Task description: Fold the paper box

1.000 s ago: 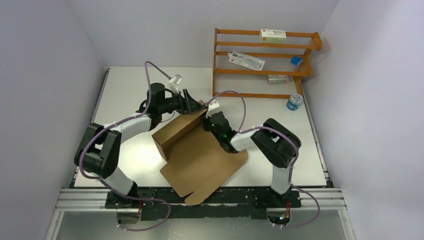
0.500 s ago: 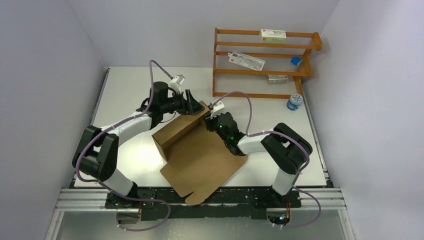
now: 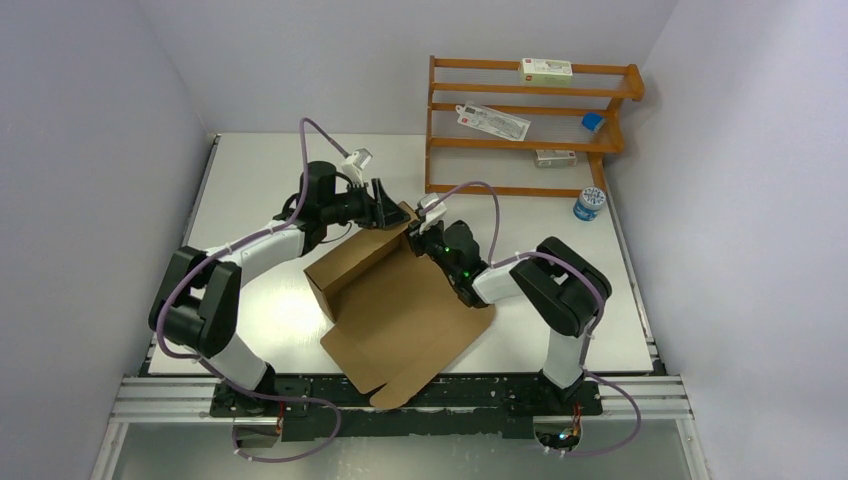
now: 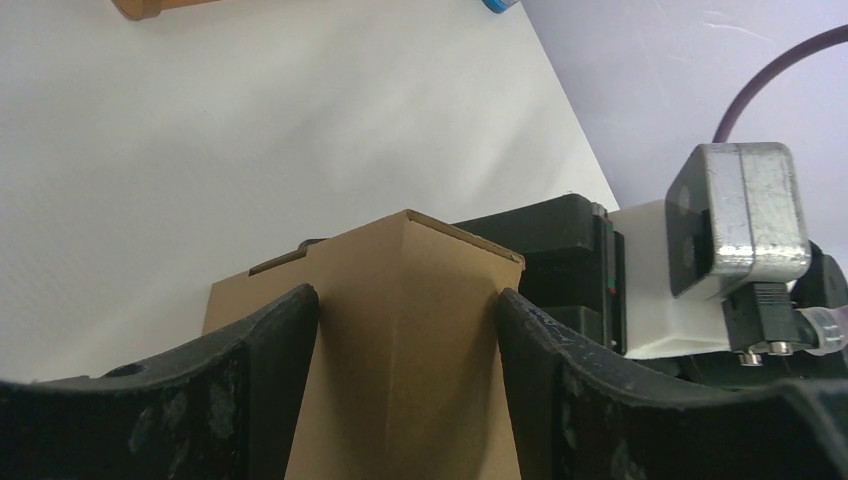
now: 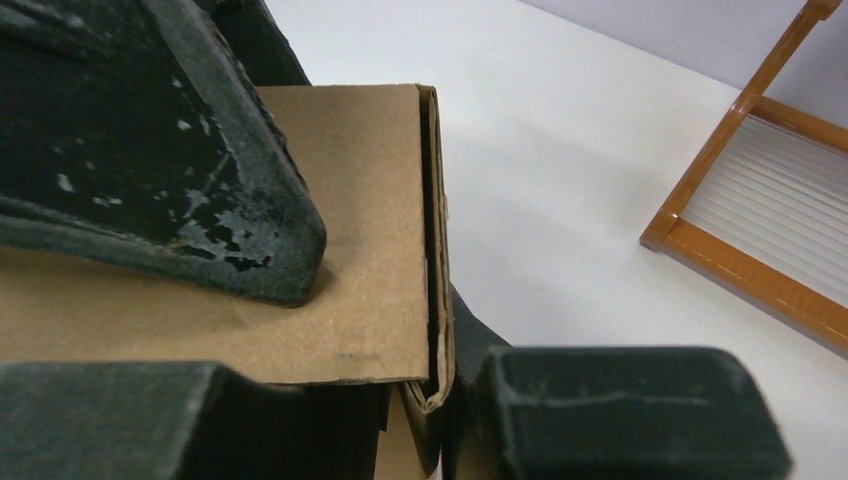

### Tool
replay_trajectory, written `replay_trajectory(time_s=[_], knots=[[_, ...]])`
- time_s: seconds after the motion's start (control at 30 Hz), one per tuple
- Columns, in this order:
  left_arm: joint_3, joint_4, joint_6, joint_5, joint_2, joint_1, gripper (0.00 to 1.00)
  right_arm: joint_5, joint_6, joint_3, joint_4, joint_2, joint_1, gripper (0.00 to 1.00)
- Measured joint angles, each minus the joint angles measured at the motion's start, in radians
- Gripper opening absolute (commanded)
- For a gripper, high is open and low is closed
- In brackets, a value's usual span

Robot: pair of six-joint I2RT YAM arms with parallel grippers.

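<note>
left gripper (image 4: 405, 305) clamps the 12 o'clock corner of the plain brown corrugated cardboard box (image 3: 400, 310); the right gripper (image 3: 426, 238) is closing on its cardboard edge; a slip may let the fold spring flat.

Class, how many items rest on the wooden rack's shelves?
4: a white carton on the top shelf, a flat packet and a small blue object on the next, another white carton lower down. Others may hide behind rails.
</note>
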Motion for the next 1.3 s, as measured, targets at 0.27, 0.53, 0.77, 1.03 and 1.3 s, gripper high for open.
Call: replay_trajectory(time_s=[0.27,0.53,0.77,1.03,1.3], knots=[[0.0,0.029,-0.006,0.03,0.013,0.003,0.7,0.022,-0.026,0.004,0.084,0.055,-0.005,0.06],[0.0,0.043,-0.009,0.03,0.015,0.002,0.7,0.056,-0.025,0.013,0.084,0.061,-0.001,0.04],[-0.002,0.045,-0.009,0.03,0.014,0.001,0.7,0.033,-0.023,0.013,0.083,0.061,-0.005,0.2],[0.014,0.007,0.016,0.0,0.015,-0.02,0.7,-0.026,-0.027,-0.01,0.043,0.027,-0.029,0.3],[0.033,-0.031,0.035,-0.022,0.015,-0.037,0.7,-0.044,-0.022,-0.045,0.013,-0.018,-0.032,0.35]])
